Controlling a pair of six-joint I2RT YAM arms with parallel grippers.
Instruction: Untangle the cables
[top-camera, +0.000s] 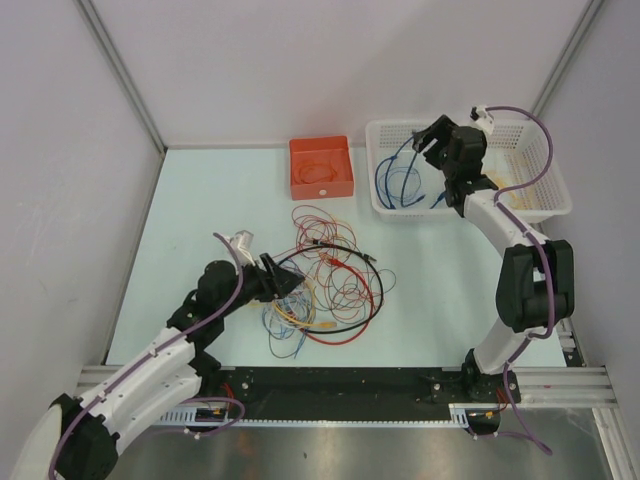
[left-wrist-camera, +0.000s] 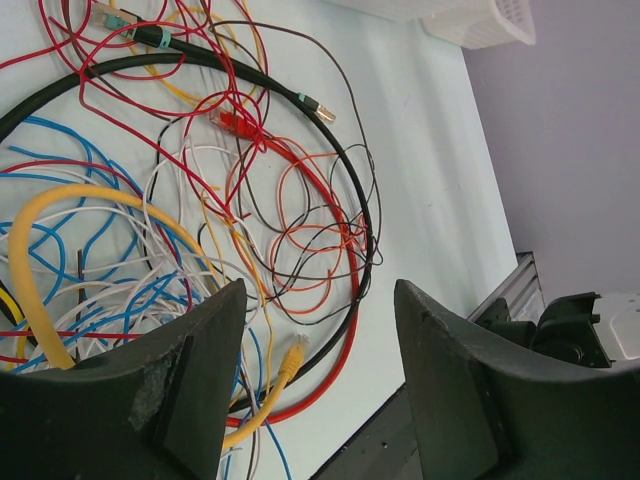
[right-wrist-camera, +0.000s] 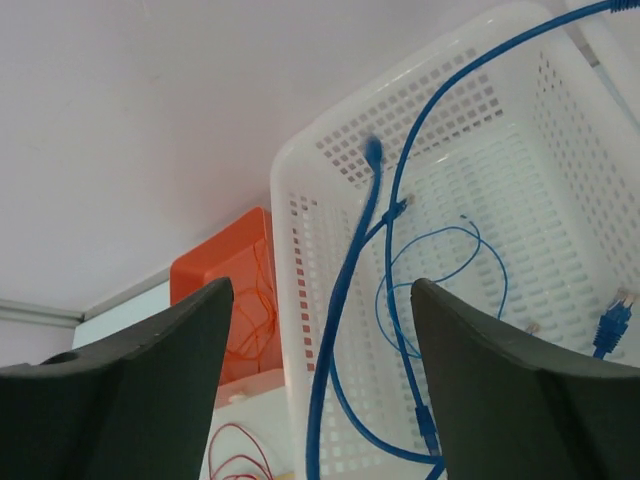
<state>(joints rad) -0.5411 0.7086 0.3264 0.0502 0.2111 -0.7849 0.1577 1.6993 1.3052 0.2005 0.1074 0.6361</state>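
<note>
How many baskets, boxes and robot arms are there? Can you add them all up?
White baskets: 2
Orange box: 1
Robot arms: 2, the left arm and the right arm
Total: 5

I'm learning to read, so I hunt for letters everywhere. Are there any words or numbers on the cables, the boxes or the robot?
None: no word, number or sign can be read in any view.
The cables, the orange box and the white baskets show no print.
The arms show nothing legible either.
</note>
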